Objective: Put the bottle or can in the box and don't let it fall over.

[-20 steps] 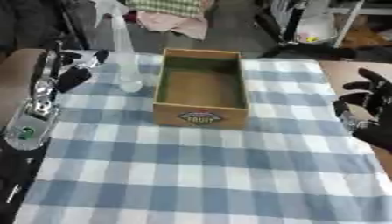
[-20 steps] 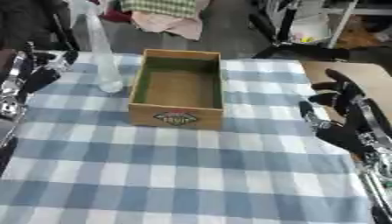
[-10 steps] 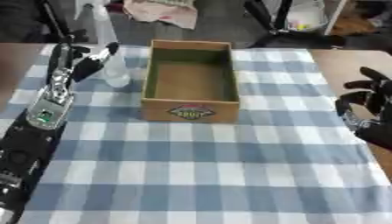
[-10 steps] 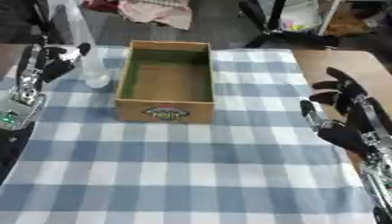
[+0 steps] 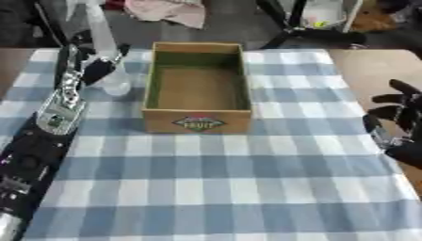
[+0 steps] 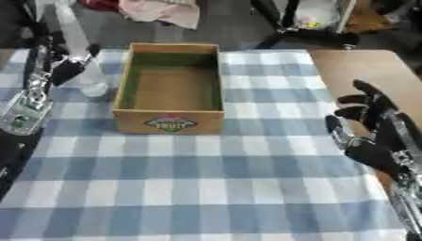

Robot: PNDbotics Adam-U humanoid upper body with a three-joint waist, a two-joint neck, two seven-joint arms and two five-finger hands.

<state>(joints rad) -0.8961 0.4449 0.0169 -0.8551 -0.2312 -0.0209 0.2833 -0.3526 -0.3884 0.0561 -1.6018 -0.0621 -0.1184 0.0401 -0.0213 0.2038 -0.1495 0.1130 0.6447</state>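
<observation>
A tall clear plastic bottle (image 5: pixel 108 61) stands upright on the blue checked cloth, just left of the box. The box (image 5: pixel 198 121) is brown with a green inside and a FRUIT label on its front wall, and nothing lies in it. My left hand (image 5: pixel 89 68) is at the bottle's left side, its dark fingers spread on both sides of the bottle and not closed round it. My right hand (image 6: pixel 370 127) hovers open at the right edge of the table, fingers apart, holding nothing.
Bare brown tabletop (image 5: pixel 371 70) shows to the right of the cloth. Beyond the far edge lie a pink cloth (image 5: pixel 173 12) and black stand legs (image 5: pixel 317 34). My left forearm (image 5: pixel 45 127) stretches along the cloth's left side.
The camera has tilted, shifting the whole picture. My left hand has come in closer to the bottle and now sits against it. The right hand has stayed in place.
</observation>
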